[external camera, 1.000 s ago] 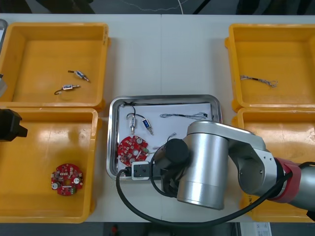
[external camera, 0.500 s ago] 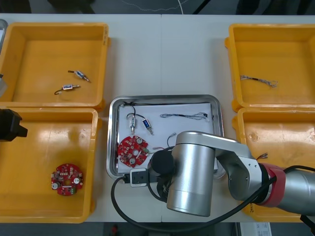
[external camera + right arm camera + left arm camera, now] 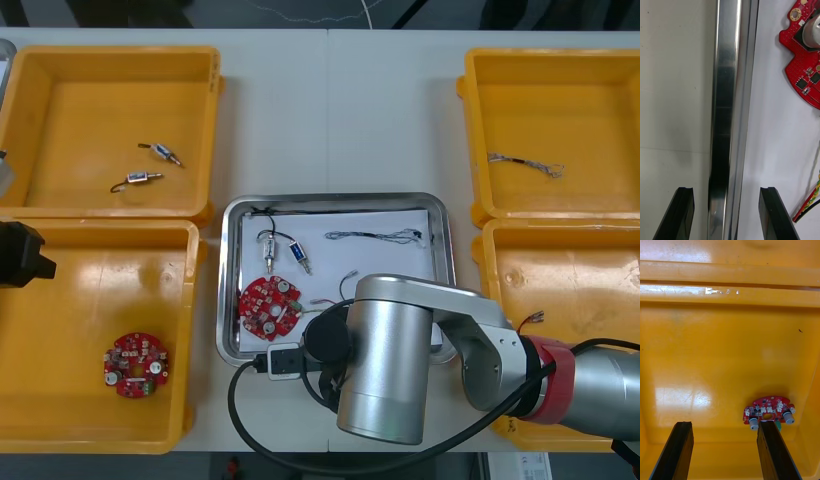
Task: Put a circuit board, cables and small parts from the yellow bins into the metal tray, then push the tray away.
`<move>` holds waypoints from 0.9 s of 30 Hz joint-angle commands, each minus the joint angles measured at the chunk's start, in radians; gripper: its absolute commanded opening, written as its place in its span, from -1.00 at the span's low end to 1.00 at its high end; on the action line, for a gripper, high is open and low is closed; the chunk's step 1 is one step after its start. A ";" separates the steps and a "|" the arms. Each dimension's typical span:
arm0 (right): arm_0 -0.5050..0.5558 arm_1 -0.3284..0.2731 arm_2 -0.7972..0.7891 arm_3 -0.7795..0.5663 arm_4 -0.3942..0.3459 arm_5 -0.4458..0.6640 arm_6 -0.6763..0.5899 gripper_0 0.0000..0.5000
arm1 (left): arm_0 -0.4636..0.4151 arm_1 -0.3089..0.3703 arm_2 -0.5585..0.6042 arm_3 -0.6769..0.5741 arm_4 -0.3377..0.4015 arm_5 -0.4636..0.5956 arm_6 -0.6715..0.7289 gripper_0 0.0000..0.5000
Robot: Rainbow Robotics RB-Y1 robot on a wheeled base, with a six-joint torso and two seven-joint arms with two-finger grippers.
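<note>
- Your right gripper (image 3: 725, 191): fingers (image 3: 680, 213) spread wide, gripping nothing. They straddle the near rim of the tray (image 3: 730, 93), one finger over the table (image 3: 673, 93), the other over the tray's white floor. Can't tell whether either touches the rim.
- On the tray side, the end of a red and yellow cable (image 3: 810, 204) lies just beside that finger. Farther out is the tray board (image 3: 805, 56), red and round, well clear of both fingers.
- From above, your right arm (image 3: 385, 360) covers the tray's near right corner and hides that gripper.
- Inside the tray, front view: the tray board sits near left, with two small metal parts (image 3: 285, 250) just behind it. A thin twisted cable (image 3: 375, 236) lies toward the far right and a black cable (image 3: 290, 211) runs along the far rim.
- Your left gripper (image 3: 724, 425): fingers spread, empty, hanging over the near left bin (image 3: 730, 352), at the table's left edge in the front view.
- The bin board (image 3: 769, 414) lies flat on that bin's floor, just past the tip of one finger, not between the two.
- Around: the far left bin (image 3: 100, 110) holds two loose parts (image 3: 155, 165), apart from each other.
- The far right bin (image 3: 560, 110) holds one pale cable (image 3: 525, 163).
- The near right bin (image 3: 570, 270) is partly under your right arm.
</note>
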 commanded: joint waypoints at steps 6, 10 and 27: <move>-0.022 0.028 0.015 -0.007 0.021 -0.011 0.016 -0.78 | 0.019 0.042 0.031 -0.028 -0.003 0.007 -0.040 1.00; -0.022 0.028 0.015 -0.007 0.036 -0.011 0.011 -0.98 | 0.019 0.042 0.031 -0.028 -0.003 0.007 -0.040 1.00; -0.047 -0.017 -0.004 -0.006 0.089 -0.009 -0.061 -1.00 | 0.019 0.042 0.031 -0.028 -0.003 0.007 -0.040 1.00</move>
